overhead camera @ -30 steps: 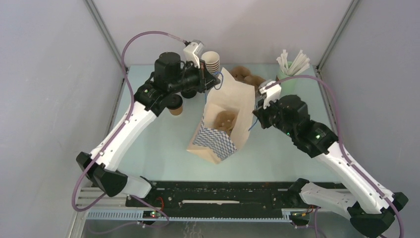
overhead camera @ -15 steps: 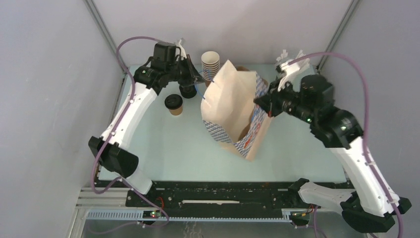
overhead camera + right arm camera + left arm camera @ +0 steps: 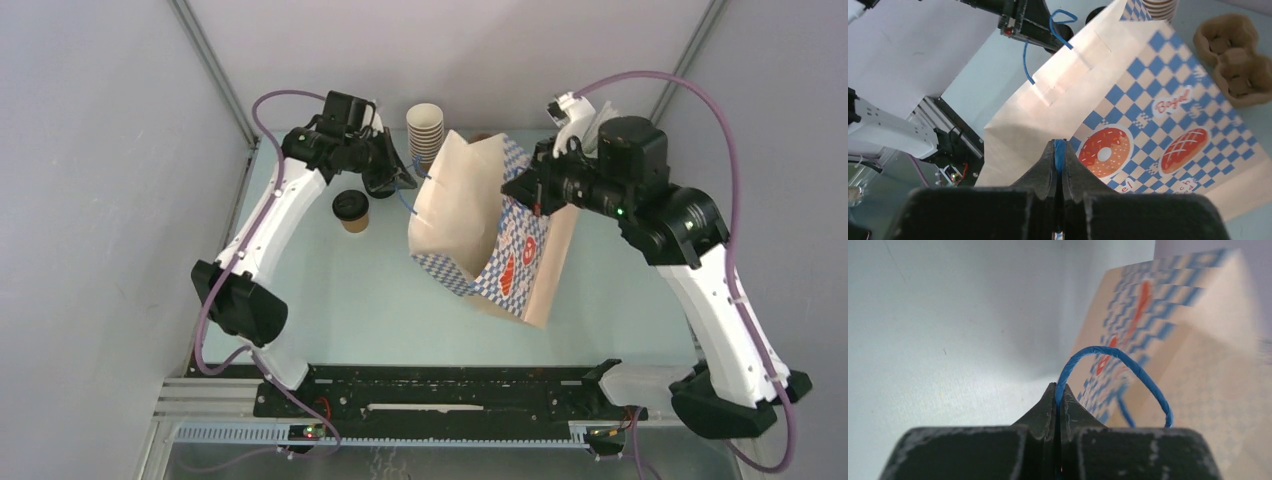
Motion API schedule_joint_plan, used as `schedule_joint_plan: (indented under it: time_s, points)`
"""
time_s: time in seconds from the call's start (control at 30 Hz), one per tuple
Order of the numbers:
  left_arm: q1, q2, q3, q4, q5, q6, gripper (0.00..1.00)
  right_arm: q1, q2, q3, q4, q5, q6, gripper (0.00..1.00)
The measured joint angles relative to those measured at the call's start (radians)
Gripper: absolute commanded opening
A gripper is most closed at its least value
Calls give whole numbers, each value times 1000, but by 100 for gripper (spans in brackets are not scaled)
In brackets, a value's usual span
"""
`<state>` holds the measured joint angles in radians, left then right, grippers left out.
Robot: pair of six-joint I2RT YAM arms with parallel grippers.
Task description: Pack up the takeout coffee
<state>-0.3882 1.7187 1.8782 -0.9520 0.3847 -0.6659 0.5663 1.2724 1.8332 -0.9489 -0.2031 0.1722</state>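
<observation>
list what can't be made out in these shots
- Bottom of the paper bag: top view, its own walls hide it.
- Cup tray: top view, almost all behind the bag.
- What the coffee cup holds: top view, its black lid covers it.
- Handle in the right gripper: right wrist view, only a blue sliver shows between the shut fingers.
- Bag print: left wrist view, blurred, too close.

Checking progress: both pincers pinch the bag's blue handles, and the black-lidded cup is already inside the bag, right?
No: the top view shows the black-lidded cup standing on the table, left of the bag. The left pincer and right pincer do pinch its blue handles.
</observation>
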Motion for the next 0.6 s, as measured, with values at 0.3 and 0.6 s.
schedule_joint_plan:
  time_s: [0.3, 0.6]
  points:
    - [6, -23, -23, -14, -21, 29, 0, -66, -82, -229, 38, -32, 6, 0]
    - [-5, -162, -28, 185, -24, 69, 0, -54, -169, -498, 179, -51, -30, 0]
